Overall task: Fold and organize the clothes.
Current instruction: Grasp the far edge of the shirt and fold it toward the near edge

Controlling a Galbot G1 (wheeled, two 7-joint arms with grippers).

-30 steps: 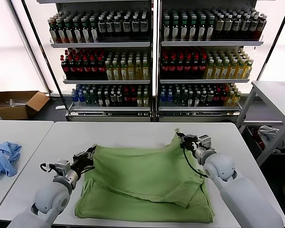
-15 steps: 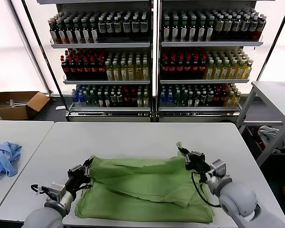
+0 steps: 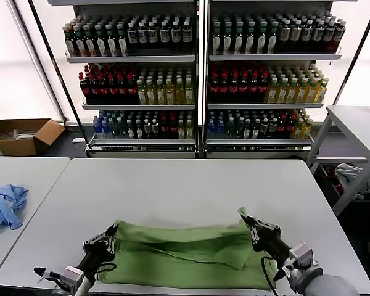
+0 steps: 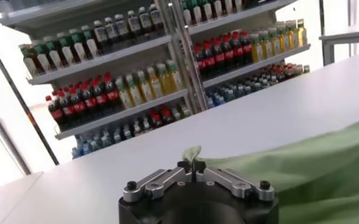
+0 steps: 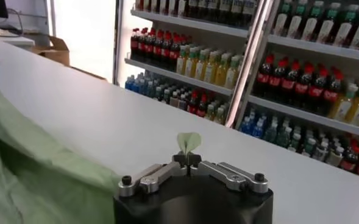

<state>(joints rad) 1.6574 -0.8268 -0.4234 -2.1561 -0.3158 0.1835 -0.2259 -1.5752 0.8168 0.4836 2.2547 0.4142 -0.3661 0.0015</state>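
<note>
The light green polo shirt (image 3: 179, 253) lies folded over on the near part of the white table (image 3: 185, 185). My left gripper (image 3: 113, 231) is shut on the shirt's left far corner, and the fabric pokes out between its fingers in the left wrist view (image 4: 191, 163). My right gripper (image 3: 246, 220) is shut on the right far corner, with a tuft of green cloth (image 5: 188, 142) showing above its tips (image 5: 187, 159). Both hold the far edge raised above the table, drawn back toward the near edge. The collar, the buttons and the printed patch are hidden.
A light blue garment (image 3: 5, 205) lies on the side table at the left. Shelves of bottles (image 3: 197, 74) stand behind the table. A cardboard box (image 3: 21, 134) sits on the floor at the far left. Another table (image 3: 357, 123) stands at the right.
Both grippers have pulled the shirt's far edge toward the near edge of the table, folding the shirt over itself. The shirt now covers a shorter strip.
</note>
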